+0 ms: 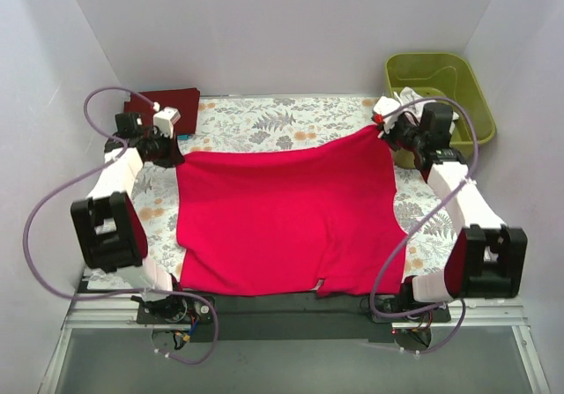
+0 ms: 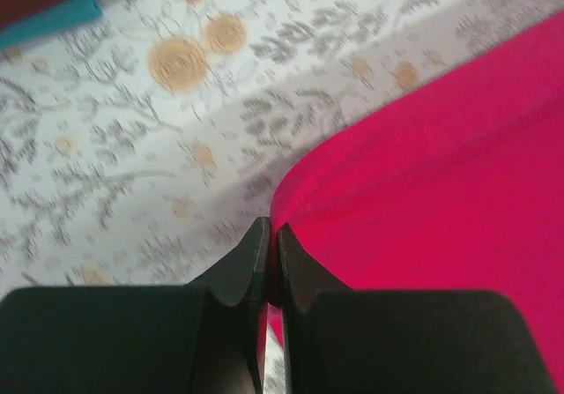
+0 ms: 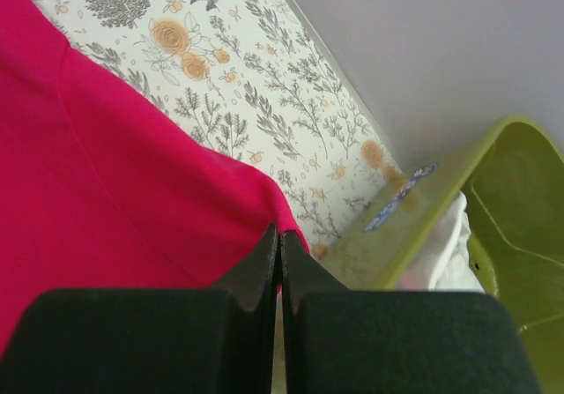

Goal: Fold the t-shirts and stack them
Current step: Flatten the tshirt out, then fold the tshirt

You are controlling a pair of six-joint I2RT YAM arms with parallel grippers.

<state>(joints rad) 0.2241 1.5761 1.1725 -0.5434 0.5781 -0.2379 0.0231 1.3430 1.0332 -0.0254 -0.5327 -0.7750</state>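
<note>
Crimson t-shirt (image 1: 282,218) spans between left gripper (image 2: 267,229) and right gripper (image 3: 276,234), each clamped on a corner at its fingertips.

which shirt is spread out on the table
The bright red shirt; the dark maroon one lies at the far left corner, white cloth sits in the green tub.
</note>
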